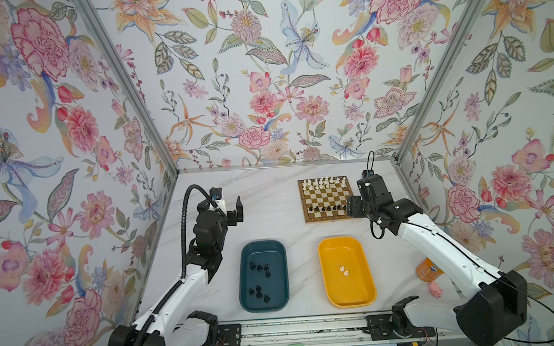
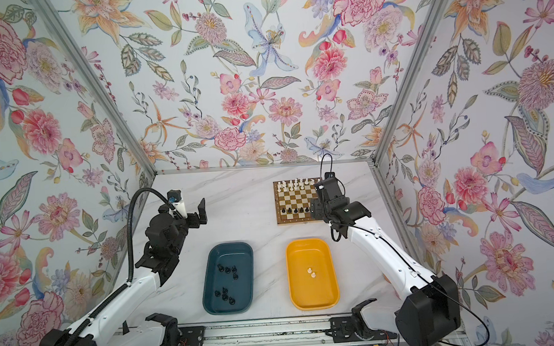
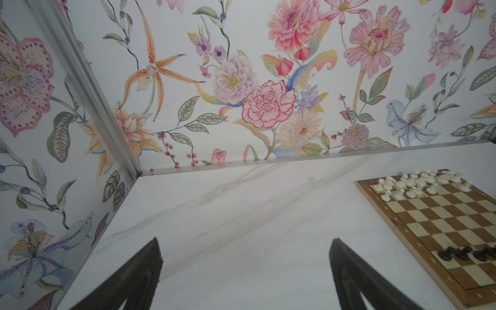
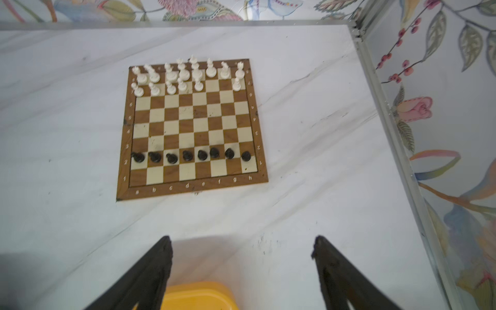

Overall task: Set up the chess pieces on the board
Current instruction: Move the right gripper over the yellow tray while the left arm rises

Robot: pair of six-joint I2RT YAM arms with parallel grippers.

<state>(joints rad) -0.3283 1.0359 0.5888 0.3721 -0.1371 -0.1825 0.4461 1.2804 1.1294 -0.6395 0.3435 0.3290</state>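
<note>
Left gripper (image 3: 245, 243): your jaws are spread and empty, over bare table (image 3: 241, 209).
Teal tray (image 1: 267, 252): loose black chess pieces (image 1: 258, 268).
Yellow tray (image 1: 348, 291): a few white ones.
Board (image 1: 326, 198): whites along the far side, a black row near.
Right gripper (image 4: 241, 239): spread, empty, at your board's near right corner.

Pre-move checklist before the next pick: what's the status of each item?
1. Left gripper open, empty: ok.
2. Right gripper open, empty: ok.
3. Black plastic chessmen available in the teal oblong tray: ok; upright or toppled: cannot tell.
4. Nearest rank of the square wooden chessboard free for them: ok.
5. White pawn row complete: not ok, two squares bare; white chessmen lie in the yellow oblong tray.
6. Eight black pawns standing in their row: ok.
</note>
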